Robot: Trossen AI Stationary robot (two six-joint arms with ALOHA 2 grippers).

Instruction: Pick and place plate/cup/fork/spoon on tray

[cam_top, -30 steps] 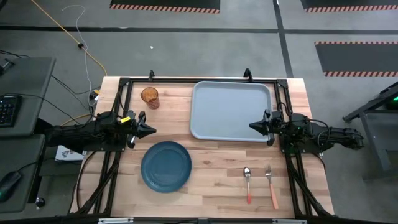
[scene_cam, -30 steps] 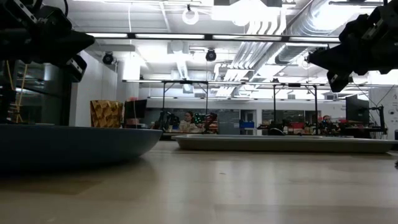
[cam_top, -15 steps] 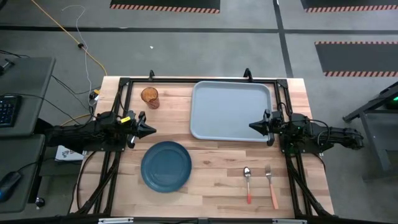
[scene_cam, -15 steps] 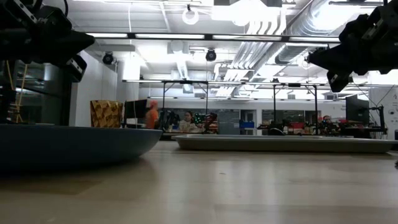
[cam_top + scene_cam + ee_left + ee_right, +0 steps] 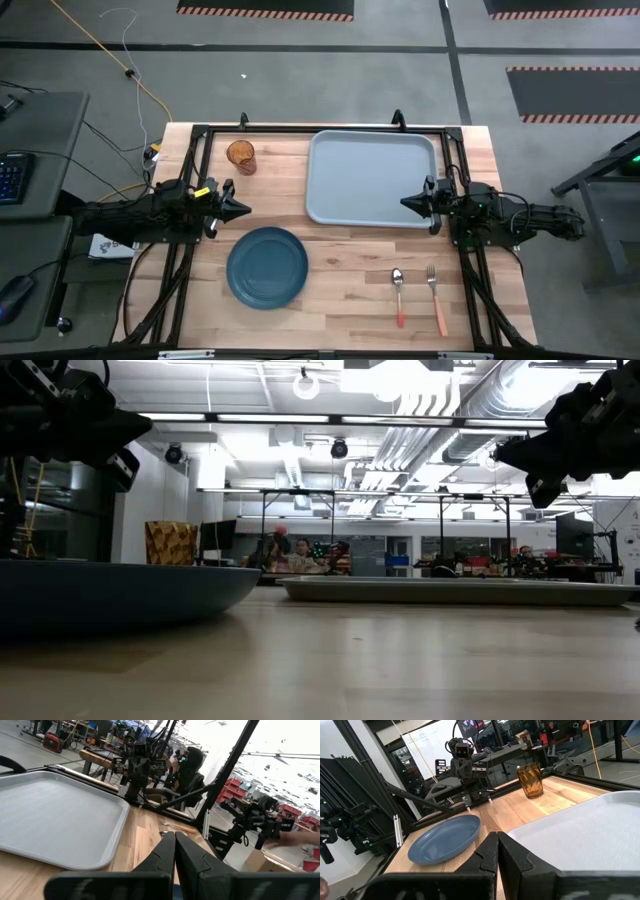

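On the wooden table [image 5: 340, 280], both arms hover with clenched, empty fingers — left gripper [image 5: 243, 208] between the cup and the plate [image 5: 267, 266], right gripper [image 5: 406, 203] over the tray [image 5: 372, 176].

Cup [image 5: 241, 156] left of tray [image 5: 372, 177]; plate [image 5: 267, 266] left of spoon [image 5: 398, 293].

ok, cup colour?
Translucent amber-orange, with a faceted pattern: the cup shows best in the right wrist view.
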